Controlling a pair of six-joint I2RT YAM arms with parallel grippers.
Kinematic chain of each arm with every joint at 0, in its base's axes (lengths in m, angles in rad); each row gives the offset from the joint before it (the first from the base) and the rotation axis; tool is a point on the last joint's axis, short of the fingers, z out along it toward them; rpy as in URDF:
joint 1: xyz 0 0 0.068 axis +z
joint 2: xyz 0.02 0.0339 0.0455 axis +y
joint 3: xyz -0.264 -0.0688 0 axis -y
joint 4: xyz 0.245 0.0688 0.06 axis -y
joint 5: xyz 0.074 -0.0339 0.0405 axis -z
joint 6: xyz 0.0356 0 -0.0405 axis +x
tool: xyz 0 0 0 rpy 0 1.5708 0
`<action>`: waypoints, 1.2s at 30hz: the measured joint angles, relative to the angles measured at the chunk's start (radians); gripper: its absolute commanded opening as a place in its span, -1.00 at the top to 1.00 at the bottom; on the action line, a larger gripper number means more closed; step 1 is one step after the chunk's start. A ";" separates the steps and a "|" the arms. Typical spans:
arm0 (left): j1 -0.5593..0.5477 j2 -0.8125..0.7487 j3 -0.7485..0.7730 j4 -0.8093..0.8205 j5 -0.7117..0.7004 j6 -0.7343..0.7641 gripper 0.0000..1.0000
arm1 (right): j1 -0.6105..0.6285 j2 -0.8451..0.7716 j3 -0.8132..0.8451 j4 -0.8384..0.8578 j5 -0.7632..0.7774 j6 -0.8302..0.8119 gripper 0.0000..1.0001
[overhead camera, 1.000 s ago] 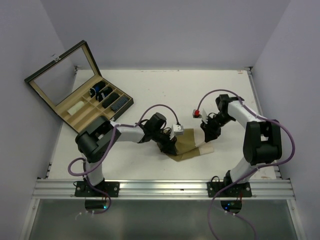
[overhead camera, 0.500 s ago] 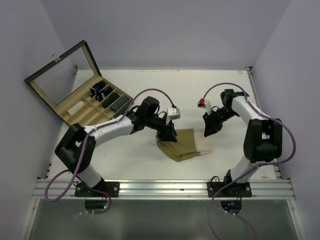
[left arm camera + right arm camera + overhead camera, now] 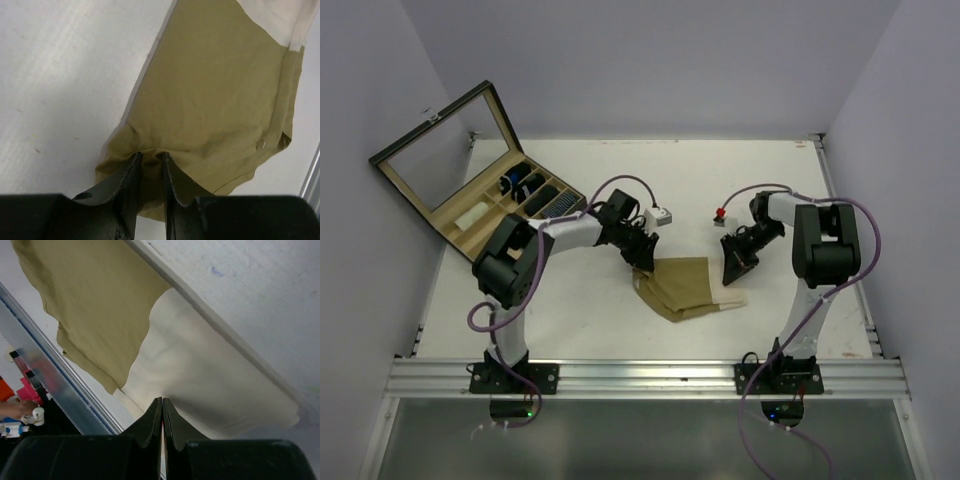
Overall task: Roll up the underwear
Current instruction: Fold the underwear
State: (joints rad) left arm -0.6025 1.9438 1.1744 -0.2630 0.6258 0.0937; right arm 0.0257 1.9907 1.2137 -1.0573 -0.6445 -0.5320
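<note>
White flat table (image 3: 720, 180) bears olive-tan fabric underwear (image 3: 690, 288), lying flat, centre-front. Open dark-framed compartmented wooden box (image 3: 480, 238) sits at far-left corner.

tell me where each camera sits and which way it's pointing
Top external: above and behind the bases, looking down at the table; both arms show, with the left gripper and right gripper at the underwear.
Left wrist: on the left arm, looking down past its fingers, which have olive cloth between them.
Right wrist: on the right arm, looking along its shut fingers at the cream waistband.
Shared: all three see the underwear.
</note>
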 measured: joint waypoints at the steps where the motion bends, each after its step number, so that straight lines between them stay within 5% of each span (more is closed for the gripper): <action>1: 0.000 0.016 0.031 -0.015 -0.012 0.009 0.54 | 0.000 0.019 0.006 -0.002 -0.001 0.011 0.87; 6: 0.018 0.143 0.227 -0.069 -0.043 0.068 0.61 | 0.000 0.075 0.042 -0.011 -0.032 0.070 0.79; 10: 0.057 0.252 0.412 -0.100 -0.041 0.141 0.21 | 0.000 0.085 0.102 0.010 -0.066 0.117 0.71; 14: 0.104 0.254 0.439 -0.089 0.026 0.150 -0.06 | 0.000 0.084 0.229 0.023 -0.085 0.152 0.64; 18: 0.164 0.097 0.254 0.052 0.113 0.042 -0.54 | 0.005 0.064 0.360 0.050 -0.089 0.202 0.50; 25: 0.336 -0.180 0.050 0.360 0.296 -0.241 -0.70 | 0.141 -0.023 0.475 0.236 0.002 0.384 0.31; 36: 0.354 -0.037 -0.187 0.865 0.445 -0.781 -1.00 | 0.465 0.120 0.577 0.441 0.262 0.624 0.30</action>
State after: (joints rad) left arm -0.2481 1.9068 0.9871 0.6018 1.0710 -0.6872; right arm 0.4911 2.1109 1.7905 -0.6167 -0.3824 0.0925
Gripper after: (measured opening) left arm 0.996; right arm 0.346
